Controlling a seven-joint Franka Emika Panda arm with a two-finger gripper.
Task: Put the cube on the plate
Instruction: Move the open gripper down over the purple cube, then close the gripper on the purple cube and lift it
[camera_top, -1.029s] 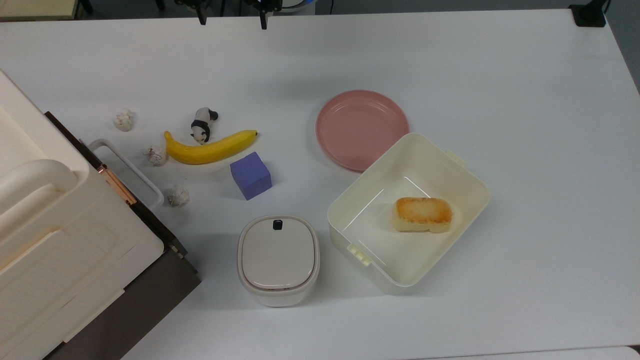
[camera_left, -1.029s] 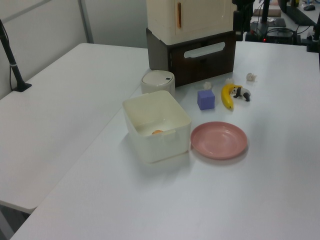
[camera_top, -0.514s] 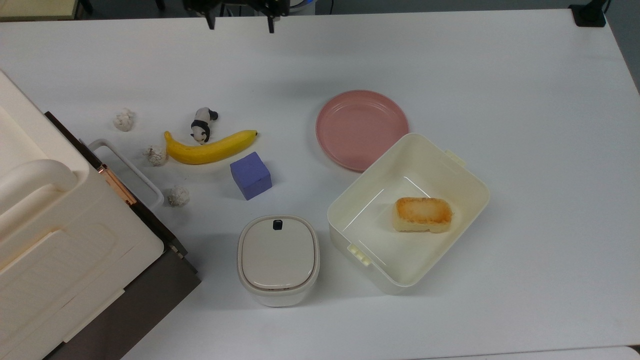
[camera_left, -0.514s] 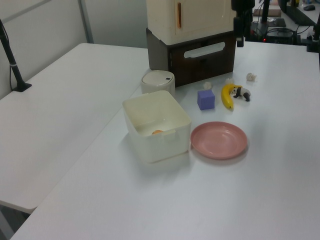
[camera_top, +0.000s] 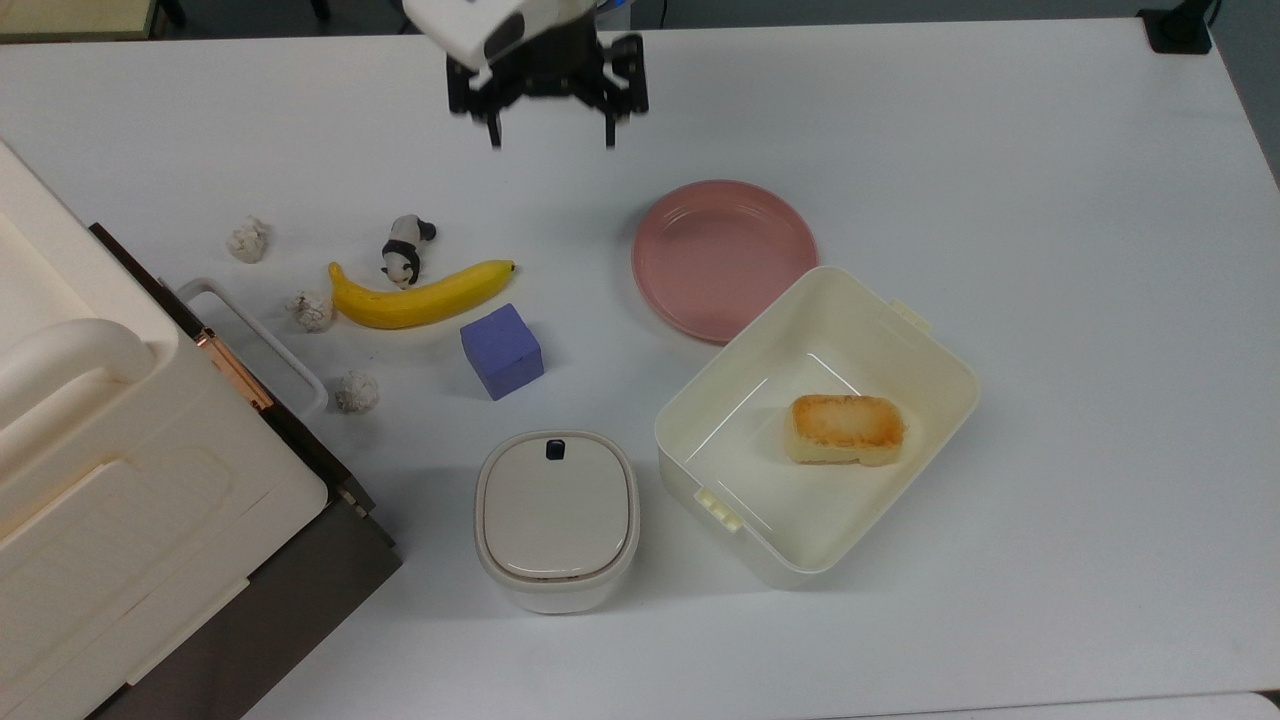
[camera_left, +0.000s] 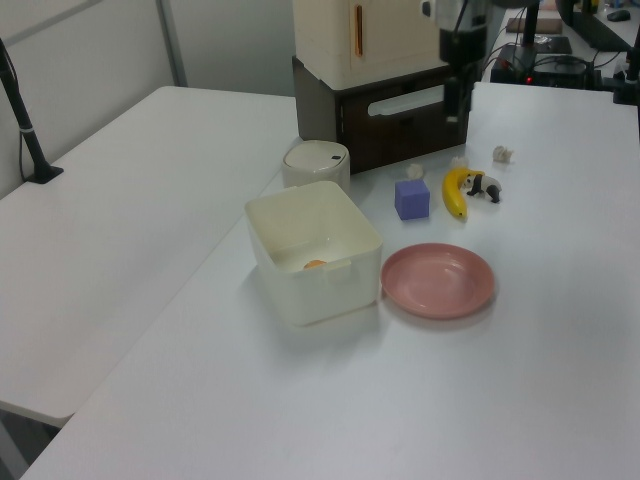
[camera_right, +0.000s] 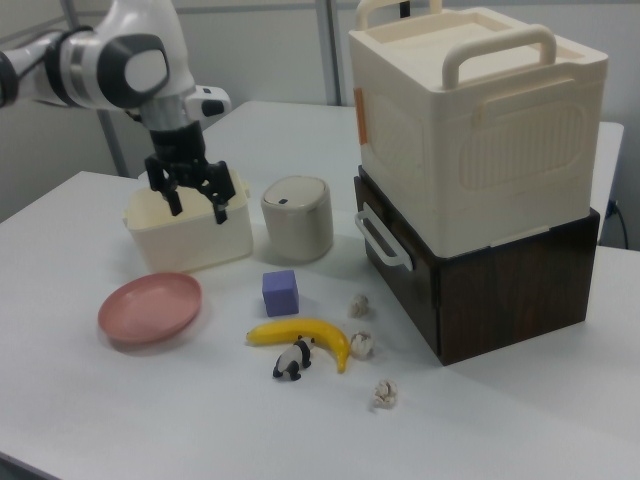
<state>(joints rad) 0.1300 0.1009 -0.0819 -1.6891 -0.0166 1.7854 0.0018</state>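
1. Gripper (camera_top: 550, 135) hangs in the air near the top view's upper edge, fingers spread wide with nothing between them; in the right view (camera_right: 197, 207) it sits in front of the cream tub.
2. Cube (camera_top: 501, 351), blue-purple, sits flat on the white table (camera_top: 1050, 250), untouched, well apart from the gripper.
3. Cube also seen in the left view (camera_left: 411, 199) and the right view (camera_right: 281, 293).
4. Banana (camera_top: 418, 296) lies just beside the cube, on the top view's upper left; not touching as far as I can tell.
5. Small panda figure (camera_top: 405, 250) lies against the banana's far side in the top view.
6. Pink plate (camera_top: 722, 256) is to the top view's right of the cube, with bare table between them; nothing on it.
7. Cream rectangular tub (camera_top: 938, 365) touches or overlaps the plate's rim on the top view's lower right; a browned bread piece (camera_top: 846, 429) lies inside.
8. Small lidded cream container (camera_top: 556, 518) stands near the cube, toward the top view's bottom.
9. Three crumpled white paper balls (camera_top: 357, 391) are scattered at the top view's left of the banana.
10. Large cream box with handles (camera_right: 470, 130) sits on a dark brown cabinet (camera_right: 500, 290) at the right view's right.
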